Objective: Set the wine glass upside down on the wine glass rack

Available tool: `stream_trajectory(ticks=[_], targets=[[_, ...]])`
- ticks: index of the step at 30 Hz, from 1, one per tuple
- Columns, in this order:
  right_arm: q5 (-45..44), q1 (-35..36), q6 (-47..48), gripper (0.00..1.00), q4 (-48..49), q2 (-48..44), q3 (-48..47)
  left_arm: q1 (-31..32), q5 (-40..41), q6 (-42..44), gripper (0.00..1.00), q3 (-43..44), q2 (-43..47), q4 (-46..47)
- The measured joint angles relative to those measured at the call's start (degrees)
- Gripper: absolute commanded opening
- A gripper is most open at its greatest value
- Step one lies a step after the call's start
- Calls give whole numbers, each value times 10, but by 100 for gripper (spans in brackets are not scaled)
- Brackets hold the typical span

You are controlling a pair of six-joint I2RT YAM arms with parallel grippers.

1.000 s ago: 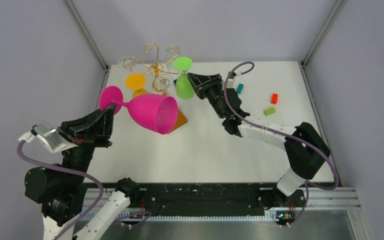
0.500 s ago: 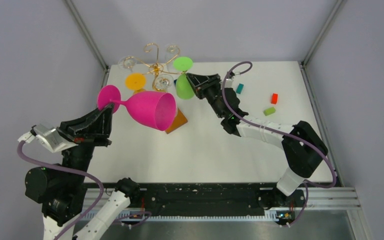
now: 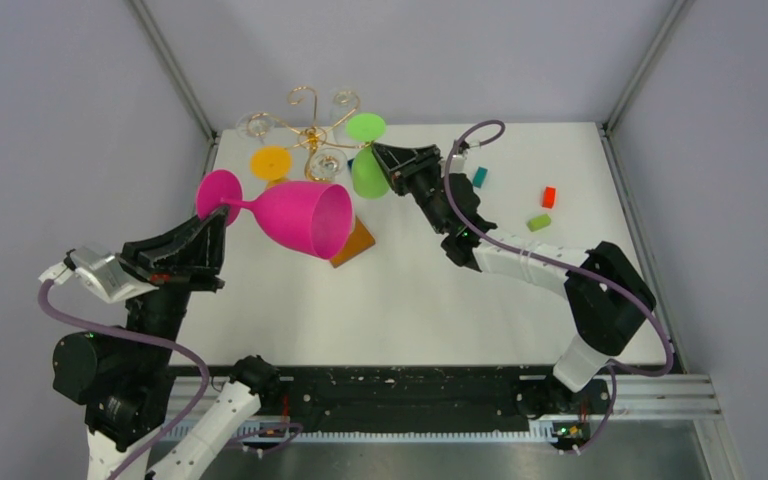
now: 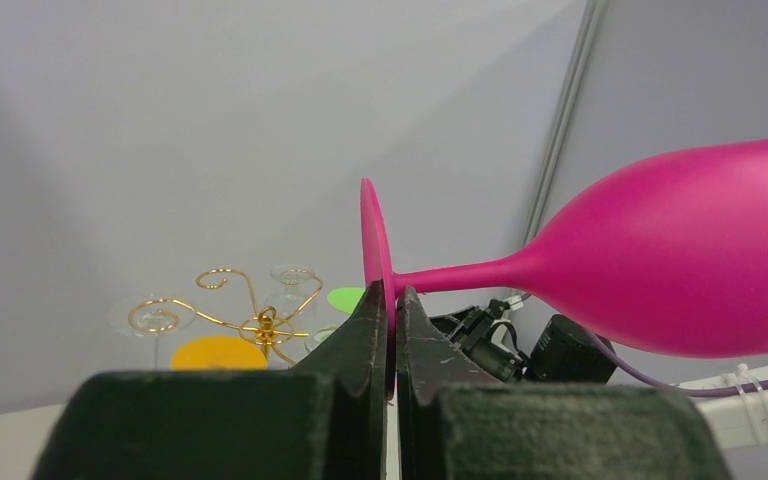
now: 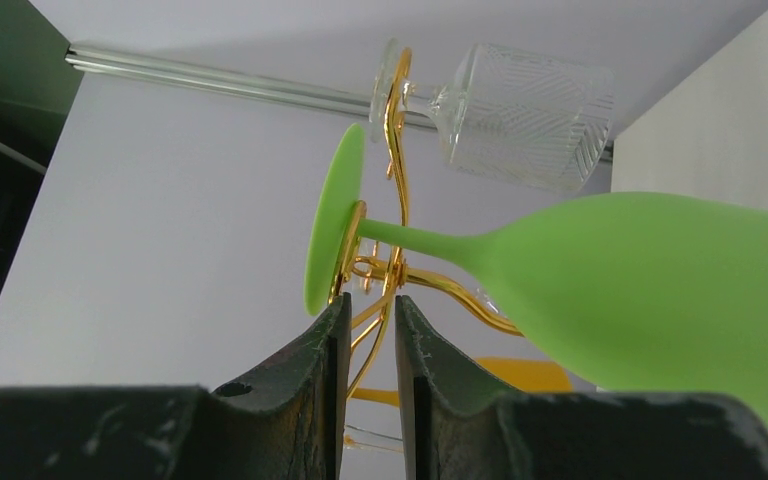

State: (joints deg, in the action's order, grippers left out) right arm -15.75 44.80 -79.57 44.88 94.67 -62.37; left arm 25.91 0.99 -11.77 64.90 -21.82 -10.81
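Right, my left tool [image 3: 222, 216] is pressed tight on the foot disc of the pink wine glass [image 3: 305, 218], the thin rim pinched between both fingers. The glass lies on its side in the air, just in front of the wine glass rack [image 3: 311, 135] and a little left of it. Its bowl mouth points right and a little up.

Over at the rack's right side, the green wine glass [image 3: 368, 172] hangs bowl down, its foot sitting on a gold wire loop. My right tool [image 3: 379, 153] is right beside that glass. From the wrist view its fingers [image 5: 330, 330] stand nearly together with a slim gap, gold wire running through it. Whether they grip anything, I cannot tell.

A clear glass [image 5: 525, 100] hangs on the rack just past the green foot, and an orange foot disc [image 3: 271, 162] shows at the rack's left. Well right of the rack, three small blocks [image 3: 538, 222] lie on the desk [image 3: 410, 290].
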Motion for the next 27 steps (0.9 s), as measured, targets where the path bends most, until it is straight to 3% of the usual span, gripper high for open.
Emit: stream_trajectory(ticks=[27], targets=[[2, 0, 5, 23, -8, 2, -6, 0, 4, 10, 0, -6, 6, 0]])
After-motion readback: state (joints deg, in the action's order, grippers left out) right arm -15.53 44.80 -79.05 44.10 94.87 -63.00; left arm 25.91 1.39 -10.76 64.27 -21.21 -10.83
